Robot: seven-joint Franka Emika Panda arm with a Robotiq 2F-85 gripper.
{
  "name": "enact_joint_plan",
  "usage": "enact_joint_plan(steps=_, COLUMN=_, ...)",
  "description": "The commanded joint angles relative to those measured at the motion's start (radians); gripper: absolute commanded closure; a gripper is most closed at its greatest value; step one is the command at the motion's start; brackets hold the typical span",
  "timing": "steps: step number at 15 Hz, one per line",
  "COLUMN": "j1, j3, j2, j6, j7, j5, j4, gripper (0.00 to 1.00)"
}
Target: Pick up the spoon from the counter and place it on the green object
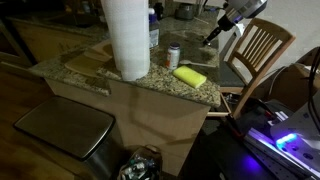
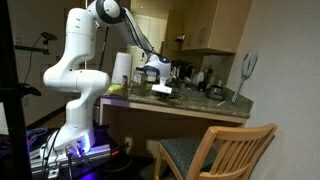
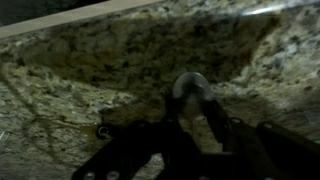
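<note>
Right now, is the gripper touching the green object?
Apart. In an exterior view the gripper hangs beyond the green object, with a clear gap between them.

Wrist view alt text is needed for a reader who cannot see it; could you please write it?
A shiny spoon shows between the tips of the dark gripper, over the speckled granite counter. The picture is dim and blurred, so whether the gripper grips the spoon cannot be told.

In an exterior view the counter [image 1: 152, 84] is looked down on from nearby. In an exterior view the counter [image 2: 200, 108] is seen from far off. The wrist view is taken from very near it.
</note>
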Motion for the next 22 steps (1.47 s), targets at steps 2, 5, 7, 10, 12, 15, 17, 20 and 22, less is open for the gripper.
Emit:
enact_joint_plan(steps=2, j1=-0.038, j3=0.024, j2=0.092, j6=-0.076, j7=-0.017, j5=0.047, j4=0.016, gripper=0.89)
enact_joint_plan(steps=5, j1=-0.243, j3=0.187, j2=-0.095, j6=-0.090, j7=0.110, j5=-0.235, j4=0.010, gripper=0.89)
enact_joint_plan(steps=7, j1=-0.136, j3=0.053, j2=-0.146, j6=-0.187, j7=0.182, j5=-0.387, j4=0.013, gripper=0.89)
enact_joint_plan(steps=10, j1=-0.374, j3=0.267, j2=-0.280, j6=-0.363, j7=0.269, j5=-0.623, j4=0.029, gripper=0.89)
enact_joint_plan(steps=12, j1=-0.497, j3=0.403, j2=-0.290, j6=-0.454, j7=0.221, j5=-0.571, j4=0.034, gripper=0.89)
enact_joint_plan(steps=15, j1=-0.644, j3=0.580, j2=-0.316, j6=-0.509, j7=0.154, j5=-0.448, j4=0.026, gripper=0.89)
enact_joint_plan(steps=17, j1=-0.723, j3=0.696, j2=-0.311, j6=-0.528, j7=0.110, j5=-0.365, j4=0.023, gripper=0.89)
enact_joint_plan(steps=20, j1=-0.831, j3=0.827, j2=-0.295, j6=-0.534, j7=0.127, j5=-0.339, j4=0.031, gripper=0.64)
enact_joint_plan(steps=22, j1=-0.851, j3=0.867, j2=-0.284, j6=-0.545, j7=0.123, j5=-0.324, j4=0.030, gripper=0.64)
